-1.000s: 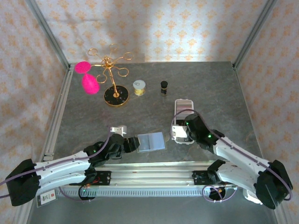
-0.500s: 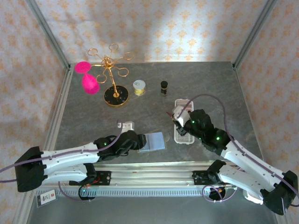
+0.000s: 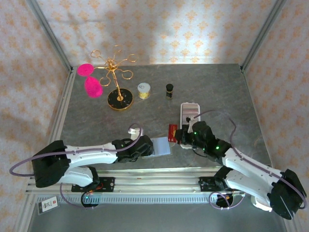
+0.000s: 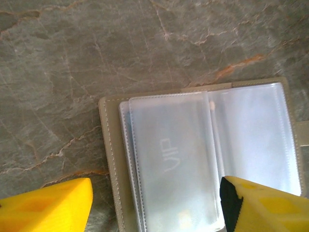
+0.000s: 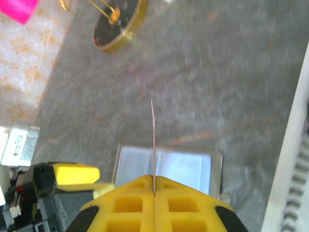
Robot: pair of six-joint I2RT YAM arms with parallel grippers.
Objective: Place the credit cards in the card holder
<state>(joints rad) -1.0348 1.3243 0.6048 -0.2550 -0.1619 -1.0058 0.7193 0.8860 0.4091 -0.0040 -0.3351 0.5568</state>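
Grey stone table (image 3: 212, 87) carries everything, and the holder (image 3: 159, 145) lies open on it near the front edge, clear sleeves facing up, olive cover showing round the border.

Left arm (image 3: 91, 154) reaches in from the left of the holder. The left gripper (image 4: 155, 193) hangs over the holder's near edge with its yellow fingers (image 4: 48, 208) spread wide and nothing between them: one is over bare table just left of the holder, the other over the holder's right page. Whether either finger touches down cannot be told.

Right arm (image 3: 246, 164) comes in from the right of the holder. The right gripper (image 5: 153, 186) is clamped tight on one card (image 3: 172, 132), which looks reddish from above and is held tilted, broad face up, just right of the holder's far corner. In the wrist view the card is a thin line sticking out of the closed fingers, in line with the holder's middle fold.

Gold wire stand (image 3: 119, 99) with pink puffs is far behind the holder, to the left. White tray (image 3: 189, 112) lies behind and right of the holder, beyond the card. A small tin (image 3: 144, 90) and a dark bottle (image 3: 169, 90) sit well behind the holder
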